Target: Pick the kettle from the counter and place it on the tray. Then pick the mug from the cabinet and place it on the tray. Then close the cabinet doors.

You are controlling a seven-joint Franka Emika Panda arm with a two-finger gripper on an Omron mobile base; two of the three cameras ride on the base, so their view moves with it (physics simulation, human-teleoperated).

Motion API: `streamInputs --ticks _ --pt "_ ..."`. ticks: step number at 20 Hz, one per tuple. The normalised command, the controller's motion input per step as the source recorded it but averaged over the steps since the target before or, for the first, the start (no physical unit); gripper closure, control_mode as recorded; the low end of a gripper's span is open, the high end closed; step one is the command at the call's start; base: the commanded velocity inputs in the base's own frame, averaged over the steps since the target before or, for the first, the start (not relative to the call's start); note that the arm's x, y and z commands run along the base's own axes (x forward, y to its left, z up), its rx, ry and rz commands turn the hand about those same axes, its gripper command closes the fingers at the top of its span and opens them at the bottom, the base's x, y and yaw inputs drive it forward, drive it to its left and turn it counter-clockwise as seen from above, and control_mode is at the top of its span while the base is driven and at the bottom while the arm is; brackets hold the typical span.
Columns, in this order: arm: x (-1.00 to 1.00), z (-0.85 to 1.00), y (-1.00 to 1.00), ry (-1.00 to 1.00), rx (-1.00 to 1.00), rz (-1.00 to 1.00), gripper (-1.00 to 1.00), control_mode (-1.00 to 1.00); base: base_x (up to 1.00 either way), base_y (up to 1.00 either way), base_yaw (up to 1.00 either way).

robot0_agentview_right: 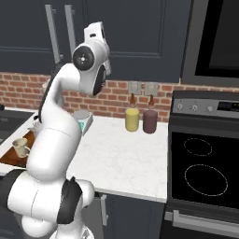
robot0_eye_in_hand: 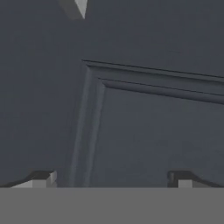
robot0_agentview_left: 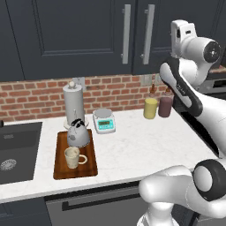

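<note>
The grey kettle (robot0_agentview_left: 78,134) stands on the far end of the reddish-brown tray (robot0_agentview_left: 88,167). The cream mug (robot0_agentview_left: 73,157) sits on the tray in front of it, handle to the right, and also shows past the arm (robot0_agentview_right: 19,147). Both cabinet doors (robot0_agentview_left: 84,39) are shut, their silver bar handles (robot0_agentview_left: 126,33) side by side. My gripper (robot0_eye_in_hand: 111,180) is raised close to a dark door panel (robot0_eye_in_hand: 153,131). Its fingertips (robot0_eye_in_hand: 41,179) stand wide apart, open, with nothing between them.
On the white counter (robot0_agentview_left: 141,145) are a paper-towel roll (robot0_agentview_left: 73,103) behind the tray, a white-and-teal scale (robot0_agentview_left: 104,120), and a yellow bottle (robot0_agentview_left: 150,108) beside a maroon bottle (robot0_agentview_left: 165,106) at the brick wall. A sink (robot0_agentview_left: 15,150) lies left and a stove (robot0_agentview_right: 205,172) right.
</note>
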Motion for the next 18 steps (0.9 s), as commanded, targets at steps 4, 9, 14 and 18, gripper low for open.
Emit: streamInputs --ticks 4,9,14,18 --pt "0.7 -0.25 0.0 0.09 0.0 0.04 -1.0 -1.0 0.0 0.0 0.0" --pt "0.33 -0.24 0.0 0.1 0.0 0.0 -1.0 -1.0 0.0 0.0 0.0" --pt "0.19 -0.3 0.0 0.1 0.0 0.0 -1.0 -1.0 0.0 0.0 0.0" --pt "0.09 -0.3 0.0 0.11 0.0 0.0 -1.0 -1.0 0.0 0.0 0.0"
